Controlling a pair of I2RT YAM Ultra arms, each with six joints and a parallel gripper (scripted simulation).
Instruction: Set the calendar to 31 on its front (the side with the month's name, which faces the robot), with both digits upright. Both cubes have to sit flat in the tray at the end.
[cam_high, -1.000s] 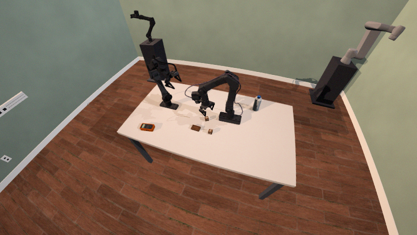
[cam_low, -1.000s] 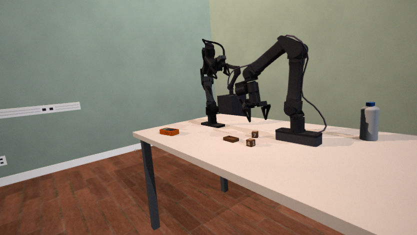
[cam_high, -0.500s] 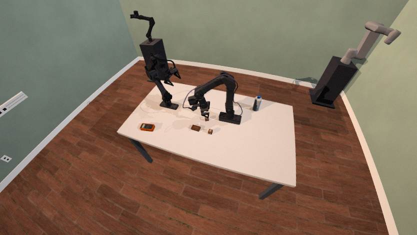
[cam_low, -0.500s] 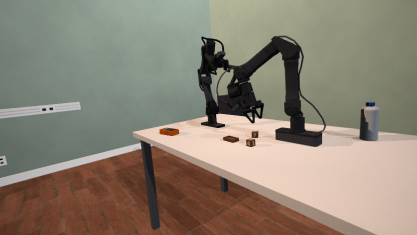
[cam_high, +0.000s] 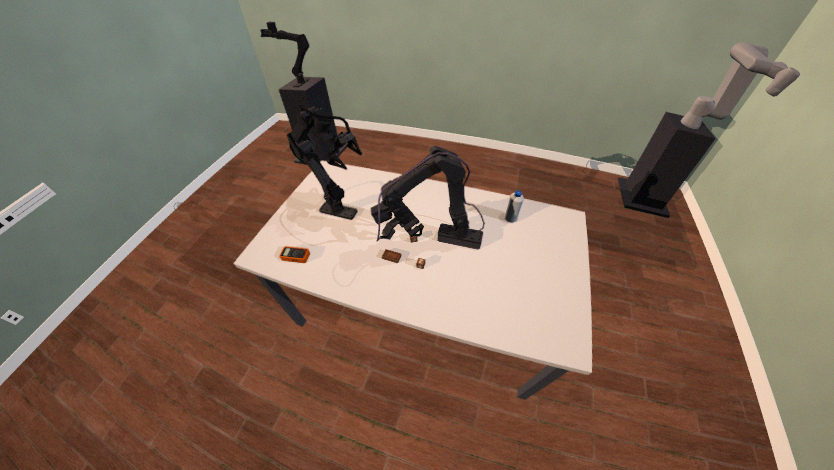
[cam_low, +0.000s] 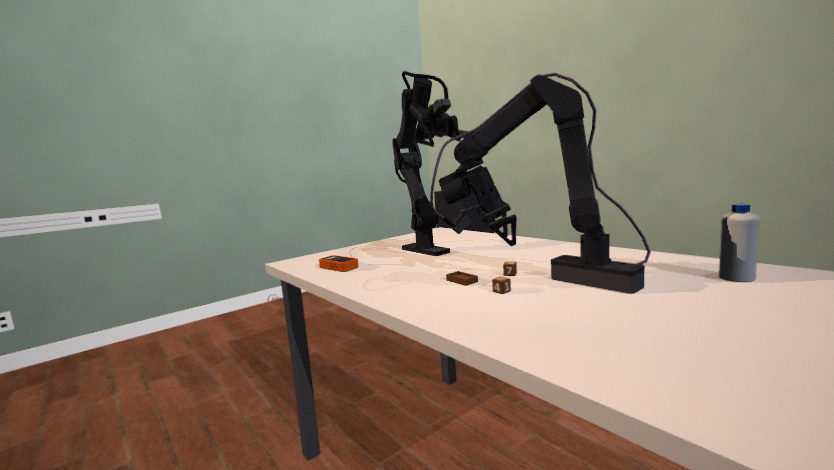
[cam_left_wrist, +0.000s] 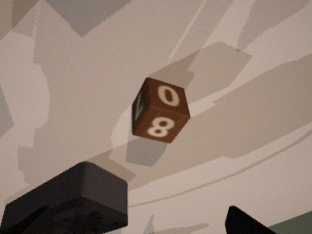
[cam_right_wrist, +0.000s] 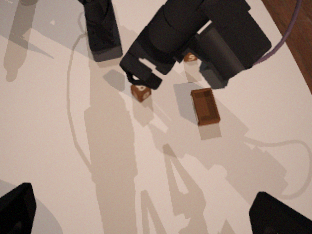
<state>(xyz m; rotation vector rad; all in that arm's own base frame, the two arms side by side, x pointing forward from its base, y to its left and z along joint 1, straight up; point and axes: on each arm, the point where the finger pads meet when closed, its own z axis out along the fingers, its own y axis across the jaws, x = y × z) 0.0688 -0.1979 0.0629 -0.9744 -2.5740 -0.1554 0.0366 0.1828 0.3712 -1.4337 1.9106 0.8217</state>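
The brown tray (cam_high: 391, 255) lies empty on the white table, also seen in the exterior view (cam_low: 461, 277) and the right wrist view (cam_right_wrist: 206, 107). One number cube (cam_high: 413, 238) sits on the table behind it, showing 7 in the exterior view (cam_low: 509, 268) and 0 and 8 in the left wrist view (cam_left_wrist: 160, 109). The other cube (cam_high: 420, 263) (cam_low: 500, 285) sits beside the tray, showing 4. My left gripper (cam_high: 402, 227) is open and empty, tilted a little above the first cube (cam_right_wrist: 140, 92). My right gripper (cam_high: 344, 148) is open and empty, raised high.
An orange device (cam_high: 294, 253) lies near the table's left edge. A grey bottle with a blue cap (cam_high: 513, 206) stands behind the left arm's base (cam_high: 460, 235). Two dark pedestals with other arms stand on the floor.
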